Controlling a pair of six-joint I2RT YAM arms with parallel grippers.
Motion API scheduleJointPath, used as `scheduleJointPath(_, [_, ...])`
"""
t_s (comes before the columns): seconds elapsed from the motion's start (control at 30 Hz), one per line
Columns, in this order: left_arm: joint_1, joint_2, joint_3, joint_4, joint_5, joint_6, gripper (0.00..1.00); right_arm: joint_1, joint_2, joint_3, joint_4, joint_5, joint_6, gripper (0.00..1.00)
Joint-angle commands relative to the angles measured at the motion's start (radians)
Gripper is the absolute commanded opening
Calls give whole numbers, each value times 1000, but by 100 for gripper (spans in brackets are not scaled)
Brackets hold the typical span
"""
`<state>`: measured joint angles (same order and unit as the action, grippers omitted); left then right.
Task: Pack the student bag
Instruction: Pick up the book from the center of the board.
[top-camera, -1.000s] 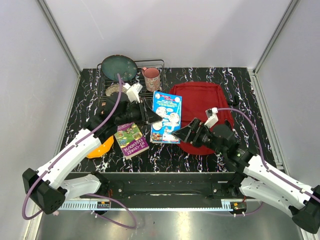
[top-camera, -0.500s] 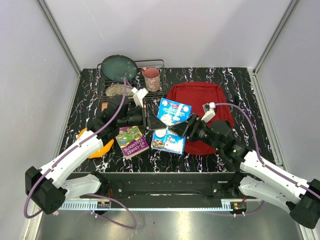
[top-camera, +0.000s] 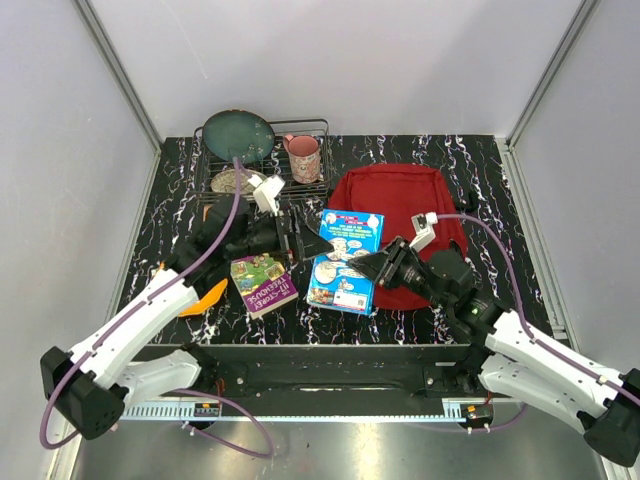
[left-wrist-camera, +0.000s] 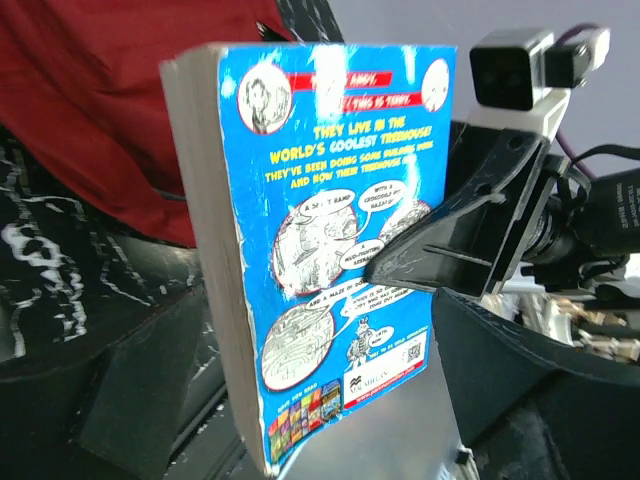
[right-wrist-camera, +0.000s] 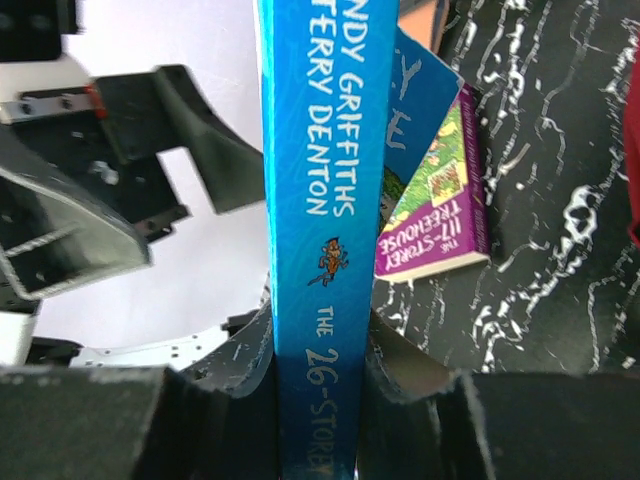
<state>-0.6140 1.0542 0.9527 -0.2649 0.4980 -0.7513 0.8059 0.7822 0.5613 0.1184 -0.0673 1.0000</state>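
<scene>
The blue book had swung out of the slant it showed half a second before and sat straighter between the two arms, and the left wrist had drawn back a little toward the left. The right gripper was clamped on the book. In the right wrist view its fingers pressed both sides of the spine, with the book on edge. The left gripper sat at the book's left edge. In the left wrist view its fingers stood spread apart either side of the book's lower end, and no firm hold on it showed.

The student bag lay flat on the table, right of centre and just right of the held book. The right arm lay across its near right part and hid that edge.

A purple book lay on the table left of the blue one, near the front. In the right wrist view the corner of the held book's blue cover showed beside it. An orange object sat further left, partly under the left arm. At the rear left a wire rack held a green plate, a pink mug and a small patterned dish.
</scene>
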Motion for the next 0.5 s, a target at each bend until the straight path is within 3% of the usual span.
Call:
scheduleJointPath(0.0, [-1,-80,46,-57,-177,61,99,4,-61,-21,33,11,8,0])
scheduleJointPath(0.23, [-1,-102,18,-57,-187,58,99,4,-80,-60,107,-34,41,0])
scheduleJointPath(0.47, [0,-68,-77,169,-64,-31,99,6,-34,-70,257,-118,63,0])
